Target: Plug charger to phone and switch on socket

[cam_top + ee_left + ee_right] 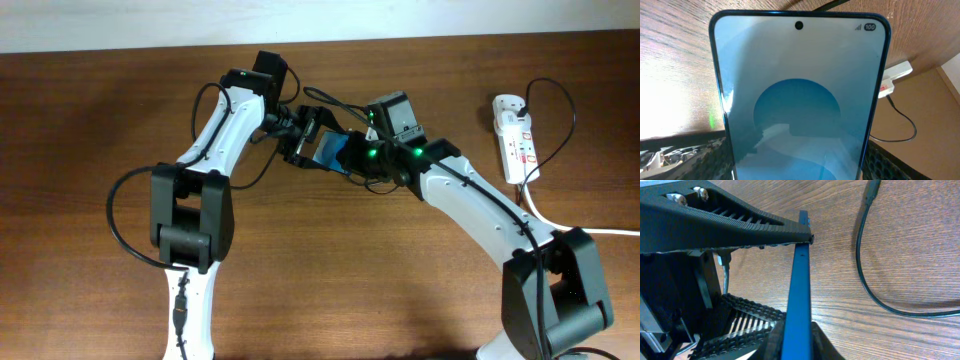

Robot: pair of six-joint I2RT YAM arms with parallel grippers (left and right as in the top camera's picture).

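Note:
The phone (330,151), blue screen lit, is held off the table between both grippers. My left gripper (300,140) is shut on its two long edges; in the left wrist view the phone (797,100) fills the frame, with the gripper (796,167) at the bottom. My right gripper (362,165) is shut on its other end; in the right wrist view the phone (799,280) is edge-on in the gripper (797,340). The charger (863,275), a thin black cable with a connector tip, lies on the table. The white socket (514,136) lies at the far right.
The table is brown wood (90,120). The socket's thick white cord (560,228) runs off the right edge. A thin black cable (572,110) loops beside the socket. The socket also shows in the left wrist view (894,76), with a black cable (902,120) next to it.

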